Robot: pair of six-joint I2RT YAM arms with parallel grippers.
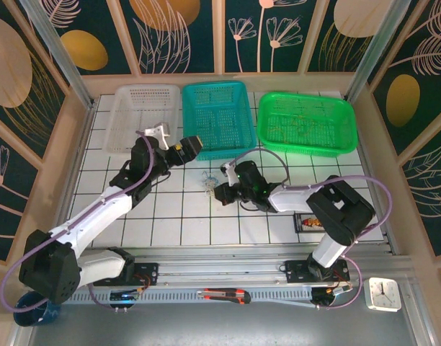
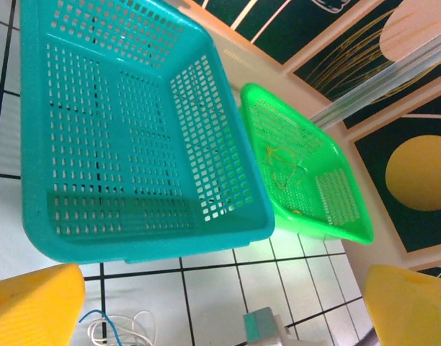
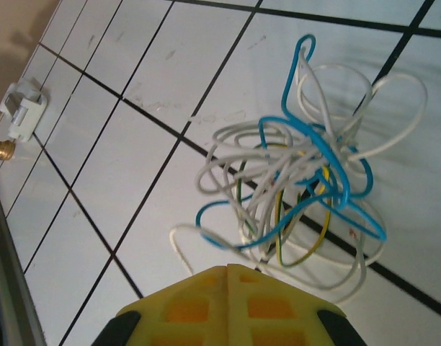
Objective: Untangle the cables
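Cables [image 3: 300, 194] tangled, grasp step | right end effector [image 3: 228, 277] closed at their edge | left end effector [image 2: 220, 306] open | next: tease one strand out

Three baskets [image 1: 213, 119], one tangle of cables [image 3: 300, 189]

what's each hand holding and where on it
Left hand open, holds nothing. Right hand shut at the near edge of the cables; whether a strand is pinched cannot be told.
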